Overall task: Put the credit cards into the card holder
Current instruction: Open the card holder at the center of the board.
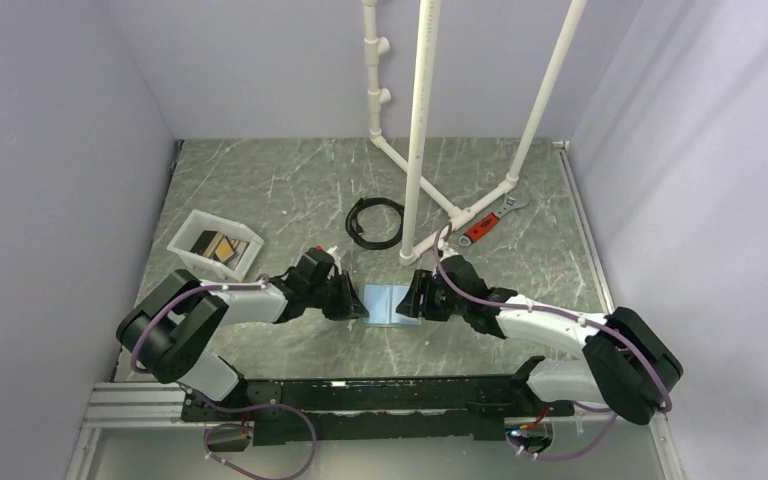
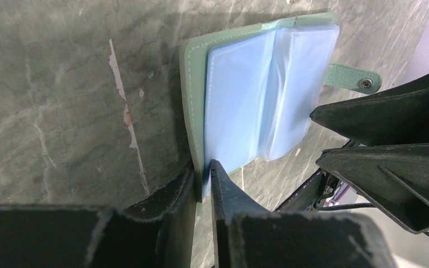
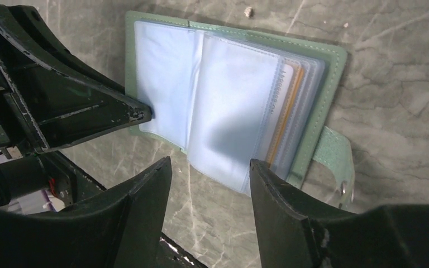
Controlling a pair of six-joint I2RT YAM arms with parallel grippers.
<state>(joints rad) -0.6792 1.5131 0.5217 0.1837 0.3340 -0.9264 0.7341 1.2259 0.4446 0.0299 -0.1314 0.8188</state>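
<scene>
The card holder [image 1: 392,302] lies open on the table between my two grippers, grey-green cover down, light blue sleeves [image 2: 257,95] up. My left gripper [image 2: 204,167] is shut on its left cover edge. In the right wrist view, my right gripper [image 3: 209,162] stands open at the near edge of the card holder [image 3: 229,95], one fingertip by the sleeves' corner. Nothing is between its fingers. A pale card with an orange stripe [image 3: 287,106] shows inside a right-hand sleeve. Tan and dark credit cards [image 1: 217,247] lie in the white tray.
The white tray [image 1: 192,219] stands at the left, beyond my left arm. A black cable coil [image 1: 375,222], a white pipe frame [image 1: 415,130] and a red-handled wrench [image 1: 490,222] lie behind the card holder. Walls close in both sides.
</scene>
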